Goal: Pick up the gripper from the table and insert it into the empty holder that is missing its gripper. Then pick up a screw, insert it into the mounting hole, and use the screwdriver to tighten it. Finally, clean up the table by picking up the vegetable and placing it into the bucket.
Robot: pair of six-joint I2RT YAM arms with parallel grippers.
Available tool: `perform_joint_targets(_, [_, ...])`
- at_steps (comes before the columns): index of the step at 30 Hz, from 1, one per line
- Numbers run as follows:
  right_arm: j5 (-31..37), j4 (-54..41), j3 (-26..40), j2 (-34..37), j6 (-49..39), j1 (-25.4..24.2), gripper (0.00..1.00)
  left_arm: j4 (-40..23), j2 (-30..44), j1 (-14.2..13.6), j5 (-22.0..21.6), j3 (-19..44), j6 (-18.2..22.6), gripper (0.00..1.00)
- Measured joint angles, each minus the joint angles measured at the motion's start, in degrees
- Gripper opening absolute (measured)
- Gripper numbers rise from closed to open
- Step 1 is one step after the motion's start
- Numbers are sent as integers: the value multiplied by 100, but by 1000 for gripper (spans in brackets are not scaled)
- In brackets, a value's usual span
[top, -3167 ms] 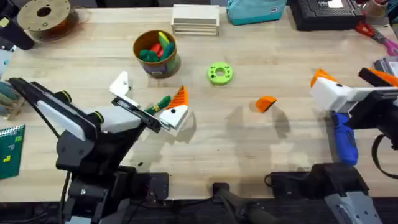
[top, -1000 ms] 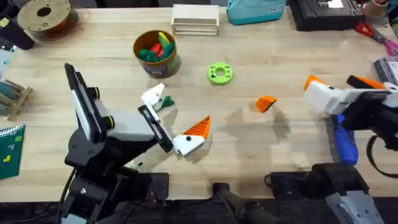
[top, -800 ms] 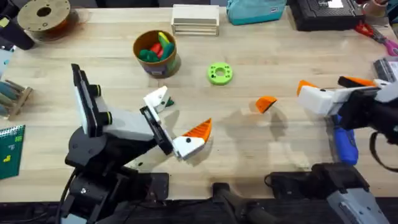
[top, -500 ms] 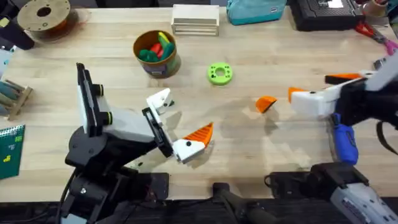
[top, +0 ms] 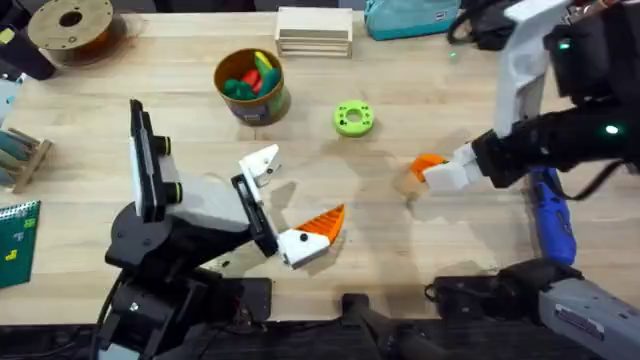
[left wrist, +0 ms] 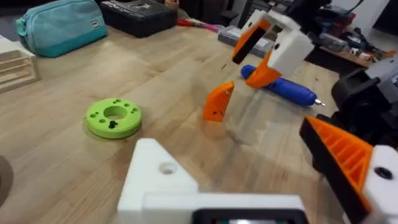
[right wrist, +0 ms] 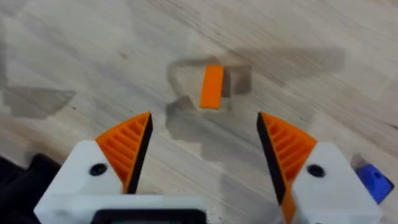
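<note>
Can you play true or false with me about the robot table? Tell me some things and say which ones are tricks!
1. The right gripper is open above the little orange gripper. True.
2. The blue screwdriver is standing up inside the bucket. False: it lies flat on the table near the right arm.
3. The left gripper has one white finger with no orange wedge. True.
4. The green ring is stuck on the right gripper. False: it sits on the table by itself.
5. The bucket has colourful toy pieces in it. True.
</note>
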Motion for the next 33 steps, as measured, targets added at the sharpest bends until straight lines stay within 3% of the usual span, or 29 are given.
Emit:
perform_joint_targets(12, [348,321,0,1009,-41,9,991,0,2,0,2,0,28,987])
perform_joint_targets(23, [329,402,0,1365,-43,11,989,0,1,0,2,0,35,987])
perform_joint_targets(29, [317,445,0,1543,-43,11,878,0,2,0,2,0,35,987])
perform_joint_targets(33, [232,540,1,1647,-42,14,700,0,0,0,2,0,35,987])
